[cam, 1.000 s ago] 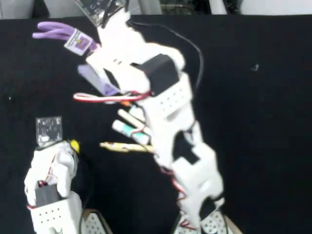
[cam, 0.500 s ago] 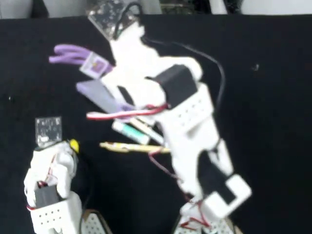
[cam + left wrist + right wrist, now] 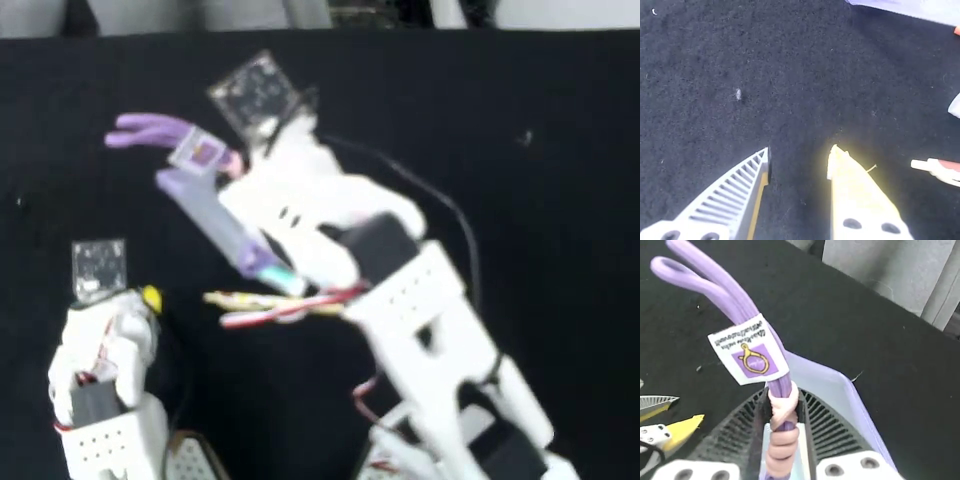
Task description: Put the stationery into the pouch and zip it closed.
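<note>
Slanting across the left-centre of the black table (image 3: 560, 200) is the purple pouch (image 3: 212, 212), its looped strap (image 3: 148, 130) and paper tag (image 3: 197, 152) reaching toward the far-left side. The right gripper (image 3: 782, 405) is clamped tight on the strap just below the tag. Its white arm (image 3: 420, 300) crosses the pouch's nearer end and hides part of the pens (image 3: 235, 298) lying just beside it. Near them, the left gripper (image 3: 799, 160) hangs over bare cloth, jaws parted, holding nothing.
</note>
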You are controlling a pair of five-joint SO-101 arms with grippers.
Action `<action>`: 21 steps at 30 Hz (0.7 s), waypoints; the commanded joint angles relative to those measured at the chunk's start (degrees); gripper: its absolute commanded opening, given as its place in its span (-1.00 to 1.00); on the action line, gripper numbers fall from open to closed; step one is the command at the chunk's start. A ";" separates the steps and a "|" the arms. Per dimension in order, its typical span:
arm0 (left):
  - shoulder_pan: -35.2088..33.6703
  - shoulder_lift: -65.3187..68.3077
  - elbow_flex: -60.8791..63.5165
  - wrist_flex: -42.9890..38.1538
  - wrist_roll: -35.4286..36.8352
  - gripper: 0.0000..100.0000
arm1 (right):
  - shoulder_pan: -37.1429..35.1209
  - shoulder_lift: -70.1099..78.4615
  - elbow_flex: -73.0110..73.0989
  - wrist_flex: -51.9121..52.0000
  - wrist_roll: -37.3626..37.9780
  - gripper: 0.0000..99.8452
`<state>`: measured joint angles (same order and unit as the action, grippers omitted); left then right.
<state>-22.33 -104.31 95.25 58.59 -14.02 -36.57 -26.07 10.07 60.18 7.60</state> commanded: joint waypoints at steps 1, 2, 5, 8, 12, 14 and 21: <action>2.77 -0.35 -1.54 0.53 -0.18 -0.59 | -0.88 -0.40 1.27 -4.31 0.35 -0.98; 3.65 -0.35 -1.80 1.49 -0.26 -0.59 | -0.88 0.22 2.42 -5.98 0.35 -0.98; 6.11 -0.35 -4.53 5.27 -0.26 -0.59 | -0.62 1.36 7.87 -14.24 0.79 -0.98; 7.87 -0.35 -5.14 6.42 -0.18 -0.59 | -0.53 1.71 13.23 -22.07 2.81 -0.98; 9.10 -0.35 -5.58 6.68 -0.09 -0.59 | -0.70 1.80 18.15 -28.31 6.07 -0.98; 11.03 -0.35 -5.67 6.68 -0.09 -0.59 | -0.62 1.80 19.91 -31.21 6.07 -0.98; 18.68 -0.35 -7.87 6.68 0.88 -0.59 | -0.53 1.80 25.19 -40.44 6.33 -0.98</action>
<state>-7.47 -104.31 93.14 64.92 -13.93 -36.75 -24.04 35.21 23.87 13.14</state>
